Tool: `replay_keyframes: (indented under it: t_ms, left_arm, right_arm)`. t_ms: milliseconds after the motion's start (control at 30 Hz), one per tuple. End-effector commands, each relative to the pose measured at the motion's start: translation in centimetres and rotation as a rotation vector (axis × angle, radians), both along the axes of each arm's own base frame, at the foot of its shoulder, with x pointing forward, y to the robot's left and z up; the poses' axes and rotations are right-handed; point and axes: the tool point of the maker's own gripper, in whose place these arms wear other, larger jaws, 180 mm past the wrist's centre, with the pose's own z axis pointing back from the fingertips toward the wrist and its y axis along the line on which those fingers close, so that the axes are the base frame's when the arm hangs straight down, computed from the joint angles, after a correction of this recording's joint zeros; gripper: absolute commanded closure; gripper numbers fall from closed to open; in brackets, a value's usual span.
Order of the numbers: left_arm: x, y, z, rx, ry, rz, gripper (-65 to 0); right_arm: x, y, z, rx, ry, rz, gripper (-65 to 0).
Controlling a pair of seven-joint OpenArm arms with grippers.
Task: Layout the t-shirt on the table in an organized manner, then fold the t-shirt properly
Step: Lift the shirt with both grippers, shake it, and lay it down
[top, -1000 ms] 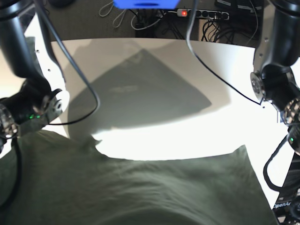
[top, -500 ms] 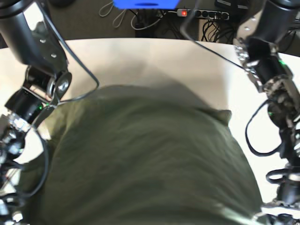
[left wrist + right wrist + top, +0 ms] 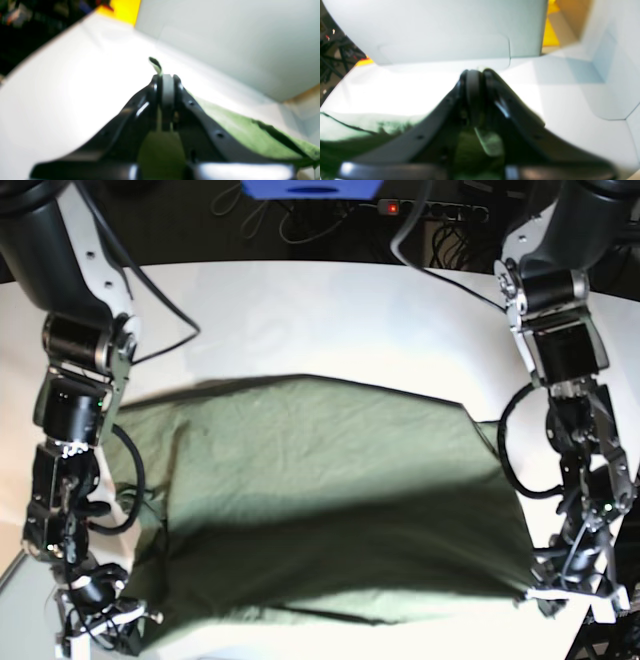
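Observation:
The olive-green t-shirt lies with its far part on the white table, wrinkled, its near edge held up between the two grippers. My left gripper is at the shirt's near right corner. In the left wrist view its jaws are pressed together on the cloth, and a scrap of it pokes out past the tips. My right gripper is at the near left corner. In the right wrist view that gripper has its jaws close together, with green cloth between and beside them.
Both arms reach down along the table's left and right sides. A power strip and loose cables lie on the dark floor behind the curved far edge. Bare white tabletop stretches beyond the shirt.
The shirt, earlier lifted close to the camera and swinging, now has its far part on the table, its near edge still held up. Both arms have come down and toward the near edge, still at its corners.

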Motion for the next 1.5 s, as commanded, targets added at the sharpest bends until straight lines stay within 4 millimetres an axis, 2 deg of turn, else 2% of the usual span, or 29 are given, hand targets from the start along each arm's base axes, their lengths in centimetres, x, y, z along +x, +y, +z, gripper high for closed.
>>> replay_keyframes:
  t_ms: [0,100,200,300,367,433,633,733,833,933,1067,1200,1267,1400,1467]
  left_arm:
    - [1.2,0.6,3.6,0.006,-0.091,0.013,-5.9]
    - [2.0,0.9,1.4,-0.034,-0.030,0.018,-22.4]
    - [2.0,0.9,1.4,-0.032,-0.033,0.019,-38.7]
    - [1.3,0.8,0.0,-0.029,-0.007,0.017,-50.2]
    - [0.2,0.7,-0.7,-0.012,-0.002,0.012,-53.6]
    - [-1.5,0.6,-2.7,0.005,0.027,0.012,-53.5]
    - [-7.2,-0.1,-7.1,0.058,0.101,-0.006,-53.5]
    - [-10.6,0.6,-10.1,0.062,0.170,0.010,-53.5]
    - [-13.2,0.4,-13.6,0.039,0.253,0.017,-53.5]
    - [-14.9,1.3,-16.9,0.014,0.339,0.044,-53.5]
    - [-15.8,1.5,-19.8,-0.009,0.418,0.051,-53.4]
    - [-15.2,1.6,-20.5,-0.024,0.437,0.056,-51.7]
    - [-15.3,1.7,-21.4,-0.033,0.458,0.061,-46.4]
    - [-14.7,1.3,-22.8,-0.059,0.497,0.056,-28.9]
    - [-14.4,0.3,-23.4,-0.052,0.517,0.026,-28.3]
  right_arm:
    - [0.8,-0.9,3.5,-0.006,-0.085,-0.010,-11.9]
    - [1.1,-1.7,3.6,-0.020,-0.072,-0.018,-28.3]
    - [0.3,-2.8,2.6,-0.038,-0.052,-0.033,-38.5]
    - [-0.9,-3.6,1.4,-0.071,-0.041,-0.042,-40.2]
    - [-2.2,-3.5,0.2,-0.098,-0.030,-0.038,-40.2]
    - [-4.4,-4.8,-1.4,-0.138,0.000,-0.057,-40.2]
    - [-10.9,-6.5,-6.0,-0.149,0.063,-0.120,-40.2]
    - [-14.2,-6.9,-7.9,-0.150,0.092,-0.148,-40.2]
    - [-17.6,-7.4,-9.5,-0.158,0.124,-0.178,-40.2]
    - [-20.1,-7.5,-10.2,-0.159,0.140,-0.204,-40.3]
    - [-22.1,-7.2,-11.0,-0.174,0.166,-0.202,-40.3]
    - [-22.7,-7.1,-11.4,-0.180,0.179,-0.199,-40.3]
    - [-23.0,-7.3,-11.8,-0.183,0.192,-0.201,-40.3]
    - [-23.4,-7.6,-12.0,-0.180,0.199,-0.211,-40.3]
    - [-23.4,-7.6,-12.0,-0.180,0.199,-0.211,-40.3]
